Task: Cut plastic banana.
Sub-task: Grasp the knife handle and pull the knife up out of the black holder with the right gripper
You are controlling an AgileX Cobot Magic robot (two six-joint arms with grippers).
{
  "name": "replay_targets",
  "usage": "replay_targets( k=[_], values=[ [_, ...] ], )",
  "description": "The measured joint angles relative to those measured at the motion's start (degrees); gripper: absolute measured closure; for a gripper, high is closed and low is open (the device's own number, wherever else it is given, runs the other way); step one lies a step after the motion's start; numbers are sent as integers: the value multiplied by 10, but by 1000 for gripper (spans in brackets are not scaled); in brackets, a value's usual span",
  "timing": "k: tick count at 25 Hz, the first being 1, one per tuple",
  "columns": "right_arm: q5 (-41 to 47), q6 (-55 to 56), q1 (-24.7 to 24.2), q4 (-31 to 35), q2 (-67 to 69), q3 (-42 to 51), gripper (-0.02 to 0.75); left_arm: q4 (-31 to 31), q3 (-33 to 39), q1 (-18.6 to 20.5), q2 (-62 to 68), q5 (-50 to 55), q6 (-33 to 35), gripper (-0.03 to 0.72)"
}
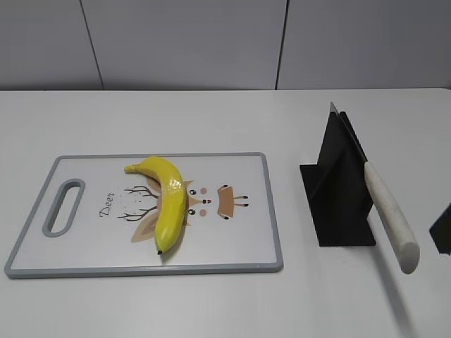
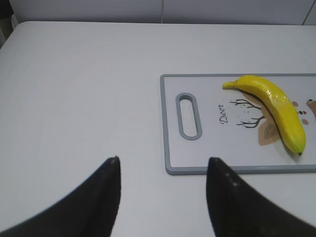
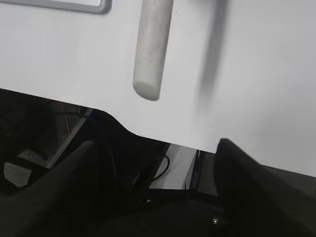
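Observation:
The yellow plastic banana (image 1: 168,201) lies on a white cutting board (image 1: 239,246) with a grey rim, dark tip toward the front; it also shows in the left wrist view (image 2: 276,108). A knife (image 1: 391,218) with a speckled white handle leans in a black stand (image 1: 338,193), its handle end seen in the right wrist view (image 3: 150,54). My left gripper (image 2: 163,165) is open and empty over bare table, left of the board (image 2: 170,148). My right gripper (image 3: 155,145) is open and empty, near the table's front edge below the knife handle; a dark part of it shows at the exterior view's right edge (image 1: 442,229).
The board has a handle slot (image 1: 65,205) at its left end. The white table (image 1: 211,120) ends at a grey wall behind. The right wrist view shows the table's front edge with cables and frame below it (image 3: 158,168).

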Motion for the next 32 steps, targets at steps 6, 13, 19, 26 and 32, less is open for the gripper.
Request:
replay_targets(
  k=[6,13,19,26,32],
  values=[
    [-1,26,5,-4,96,-66,188,0,0,0,0,0,0,161],
    [-1,136,101,-94,184,-109,190,0,0,0,0,0,0,163],
    [-9,177,114,-122,248,-112,191,1,0,0,0,0,0,164],
    [-13,179,115,-130,327,-113,228,1,0,0,0,0,0,164],
    [-13,185,115,-131,345,-113,412,1,0,0,0,0,0,180]
  ],
)
